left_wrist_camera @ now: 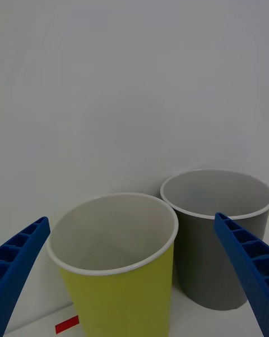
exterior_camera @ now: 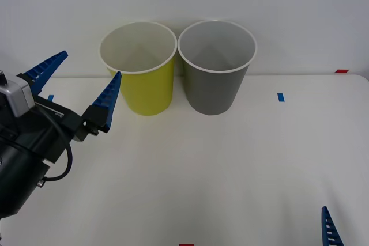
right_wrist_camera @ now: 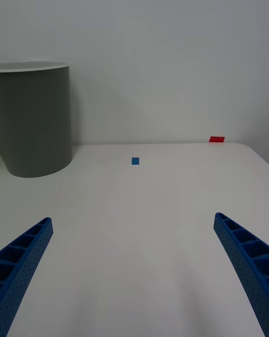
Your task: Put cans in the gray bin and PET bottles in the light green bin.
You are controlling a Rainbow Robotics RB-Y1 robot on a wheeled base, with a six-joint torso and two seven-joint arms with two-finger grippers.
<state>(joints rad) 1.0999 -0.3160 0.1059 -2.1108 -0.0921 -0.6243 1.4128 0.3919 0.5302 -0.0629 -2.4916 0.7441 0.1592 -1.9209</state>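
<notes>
A plain white counter (exterior_camera: 242, 165) is stretching back to a bare white wall, with small blue tape squares (exterior_camera: 281, 97) and red tape marks (exterior_camera: 341, 71) dotting its surface. Two tall, tapered round bins with smooth walls and white rims are standing upright at the back of the counter, mouths facing up: the light green bin (exterior_camera: 144, 84) and, just beside it on its right, the gray bin (exterior_camera: 216, 82). The left gripper (exterior_camera: 78, 82) is hovering raised in front of and to the left of the light green bin, its ribbed blue fingers (exterior_camera: 108, 99) spread wide and grasping nothing. The right gripper (right_wrist_camera: 134, 275) is sitting low over the counter, well to the right of the gray bin, its fingers likewise released and empty.
</notes>
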